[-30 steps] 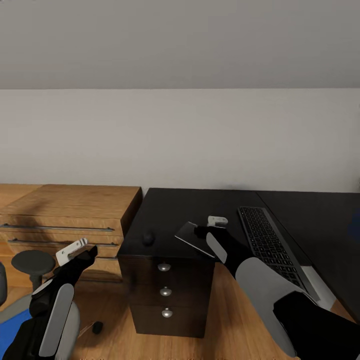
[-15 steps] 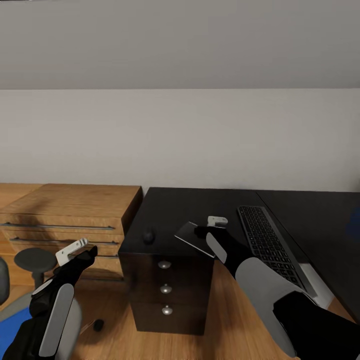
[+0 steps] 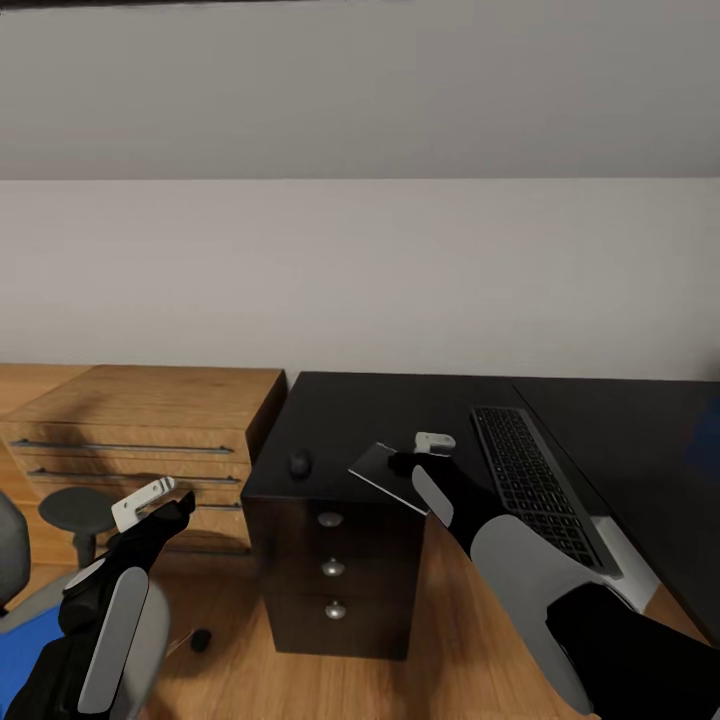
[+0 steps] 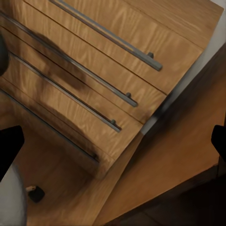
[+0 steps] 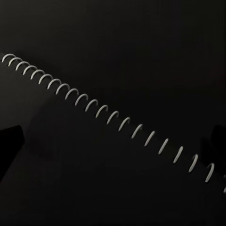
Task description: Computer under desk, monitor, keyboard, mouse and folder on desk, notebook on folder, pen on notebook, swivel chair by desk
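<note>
Black desk [image 3: 380, 420] sits slightly higher in head view than a second ago: camera shift. Right gripper [image 3: 405, 462] holds notebook [image 3: 388, 477] over it; mouse [image 3: 299, 462] beside. Left wrist: wooden cabinet [image 4: 94, 70], left gripper [image 3: 150, 500] unclear. Right wrist: notebook's spiral [image 5: 108, 115] close. Folder [image 3: 30, 640] unplaced.

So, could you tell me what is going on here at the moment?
The right gripper holds the notebook, tilted, above the desk, between the mouse and the keyboard, which both lie on the desk. The left gripper hangs empty beside the wooden cabinet. The folder lies on the swivel chair, so the notebook has nothing to be stacked on yet.
</note>
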Robot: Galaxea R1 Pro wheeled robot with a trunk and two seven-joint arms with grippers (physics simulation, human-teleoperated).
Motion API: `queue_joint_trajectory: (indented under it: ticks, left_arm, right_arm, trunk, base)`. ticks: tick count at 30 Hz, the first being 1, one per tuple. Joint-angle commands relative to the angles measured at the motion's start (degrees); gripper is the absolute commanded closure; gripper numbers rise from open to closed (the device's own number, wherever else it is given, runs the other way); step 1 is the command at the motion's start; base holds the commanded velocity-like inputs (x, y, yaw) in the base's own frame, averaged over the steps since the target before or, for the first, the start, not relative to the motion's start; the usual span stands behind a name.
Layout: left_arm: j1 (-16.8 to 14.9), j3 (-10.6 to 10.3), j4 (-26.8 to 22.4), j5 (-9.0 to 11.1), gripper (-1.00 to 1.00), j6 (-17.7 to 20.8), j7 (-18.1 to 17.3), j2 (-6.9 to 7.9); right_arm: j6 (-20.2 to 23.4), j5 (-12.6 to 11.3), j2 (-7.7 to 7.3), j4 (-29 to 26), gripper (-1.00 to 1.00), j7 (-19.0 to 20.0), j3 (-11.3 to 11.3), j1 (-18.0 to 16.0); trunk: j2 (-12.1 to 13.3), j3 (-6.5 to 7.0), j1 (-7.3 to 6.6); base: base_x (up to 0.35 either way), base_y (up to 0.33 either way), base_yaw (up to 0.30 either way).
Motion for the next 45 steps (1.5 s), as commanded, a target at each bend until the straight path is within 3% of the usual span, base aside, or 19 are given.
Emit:
queue_joint_trajectory:
  ticks: [1, 40, 45]
  left_arm:
    - [0.0, 0.0, -0.1, 0.6, -1.00, 0.2, 0.4, -0.01]
    - [0.0, -0.1, -0.1, 0.7, -1.00, 0.2, 0.4, -0.10]
    - [0.0, -0.1, -0.1, 0.7, -1.00, 0.2, 0.4, -0.10]
  right_arm:
    - [0.2, -1.2, -0.05, 2.6, -1.00, -0.5, 0.4, 0.0]
    - [0.2, -1.1, -0.04, 2.6, -1.00, -0.5, 0.5, 0.0]
    - [0.2, -1.1, -0.04, 2.6, -1.00, -0.5, 0.6, 0.0]
  trunk:
    - [0.0, -0.07, -0.01]
    - [0.0, -0.07, -0.01]
    - [2.0, 0.83, -1.11]
  base:
    - [-0.083, 0.000, 0.000]
    - [-0.051, 0.000, 0.000]
    - [-0.001, 0.000, 0.000]
